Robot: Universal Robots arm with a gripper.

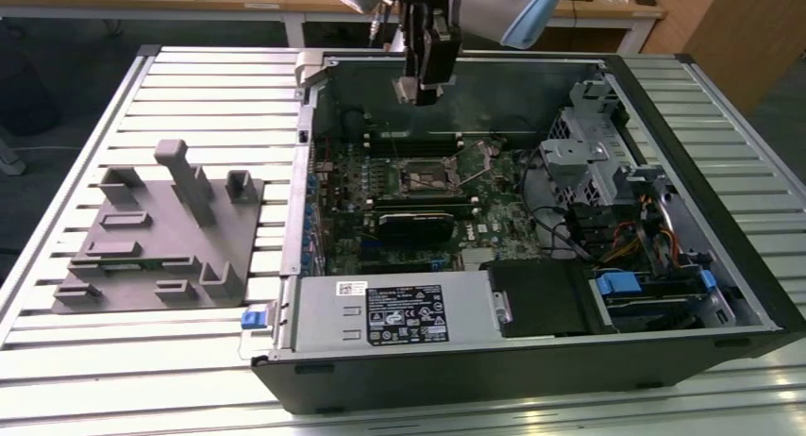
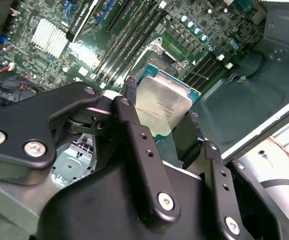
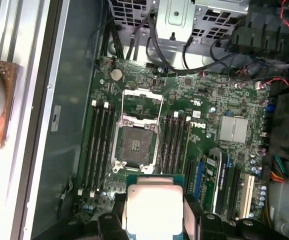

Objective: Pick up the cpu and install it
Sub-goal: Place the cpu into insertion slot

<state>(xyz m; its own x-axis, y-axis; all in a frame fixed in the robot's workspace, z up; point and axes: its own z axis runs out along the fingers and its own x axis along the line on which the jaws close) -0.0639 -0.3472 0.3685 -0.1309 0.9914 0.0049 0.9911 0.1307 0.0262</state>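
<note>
Slatted metal table (image 1: 202,87) carries an open computer case (image 1: 529,360) lying on its side. Above it, the pincer (image 1: 422,89) grips the cpu (image 2: 162,105) by two opposite edges, its silver top showing in both wrist views. The chip hangs over the green motherboard (image 3: 204,125), clear of the open socket (image 3: 134,145). A grey tray (image 1: 151,238) sits beside the case at the exterior view's left.

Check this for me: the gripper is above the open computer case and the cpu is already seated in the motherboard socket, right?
Not seated. The gripper is above the open computer case, but the cpu is clamped in it, and the first wrist view shows the motherboard socket empty.
</note>
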